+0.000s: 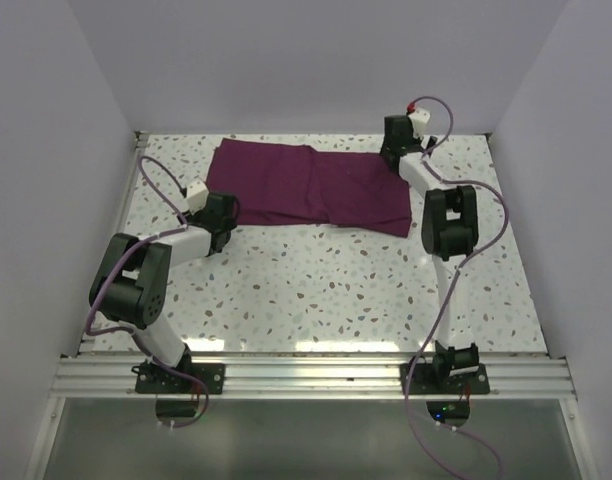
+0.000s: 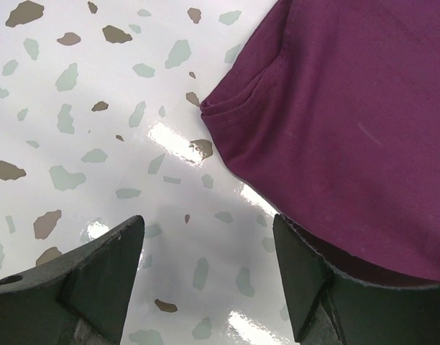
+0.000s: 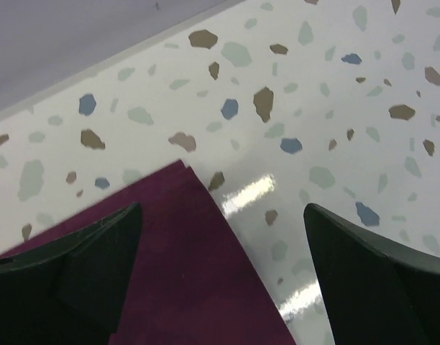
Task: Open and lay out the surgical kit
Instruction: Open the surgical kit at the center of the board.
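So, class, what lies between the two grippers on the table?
The maroon cloth wrap stretches between the left gripper and right gripper, clearest in the top view.

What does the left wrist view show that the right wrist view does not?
Only the left wrist view shows a folded, layered edge of the cloth. Only the right wrist view shows a sharp, flat cloth corner and the wall beyond the table. Both show maroon cloth on speckled table and open jaws: left gripper, right gripper.
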You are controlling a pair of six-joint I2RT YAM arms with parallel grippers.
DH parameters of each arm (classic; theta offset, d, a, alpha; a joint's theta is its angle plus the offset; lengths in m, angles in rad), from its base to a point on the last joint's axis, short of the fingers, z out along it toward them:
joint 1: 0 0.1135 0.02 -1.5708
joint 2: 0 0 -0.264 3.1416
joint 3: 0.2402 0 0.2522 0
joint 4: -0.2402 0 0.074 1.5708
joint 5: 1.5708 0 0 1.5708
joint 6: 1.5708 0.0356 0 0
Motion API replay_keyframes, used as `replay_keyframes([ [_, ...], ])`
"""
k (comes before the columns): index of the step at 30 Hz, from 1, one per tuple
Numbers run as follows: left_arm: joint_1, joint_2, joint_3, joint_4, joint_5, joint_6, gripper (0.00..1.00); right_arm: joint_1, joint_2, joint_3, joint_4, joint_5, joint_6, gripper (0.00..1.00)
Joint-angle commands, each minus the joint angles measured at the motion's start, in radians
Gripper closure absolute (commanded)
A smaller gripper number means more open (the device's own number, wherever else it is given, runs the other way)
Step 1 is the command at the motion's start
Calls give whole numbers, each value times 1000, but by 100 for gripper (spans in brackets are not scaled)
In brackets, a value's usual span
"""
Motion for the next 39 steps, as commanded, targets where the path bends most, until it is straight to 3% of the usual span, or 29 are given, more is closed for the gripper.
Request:
replay_keyframes([
  [1,-7,8,31,3,-40,0,23,23,-294,-229,134,-70,53,2],
  [2,-7,8,31,3,-37,-1,23,32,-386,-282,171,-172,48,2],
  [5,-7,10,34,1,-39,0,23,107,-497,-399,127,-262,22,2],
  [12,-5,5,31,1,-37,-3,23,311,-586,-565,33,-388,2,2],
  [17,2,-5,14,11,-30,-10,21,382,-562,-576,-122,-377,-19,3],
  [21,43,-30,-15,40,24,-21,21,420,-585,-626,-191,-281,-29,7],
  [22,48,-33,-24,46,33,-23,21,420,-589,-637,-200,-270,-23,14],
  [26,54,-33,-25,48,41,-21,21,436,-589,-651,-261,-262,-10,28],
  [39,53,-30,-18,40,39,-23,21,491,-534,-646,-300,-231,-3,32],
])
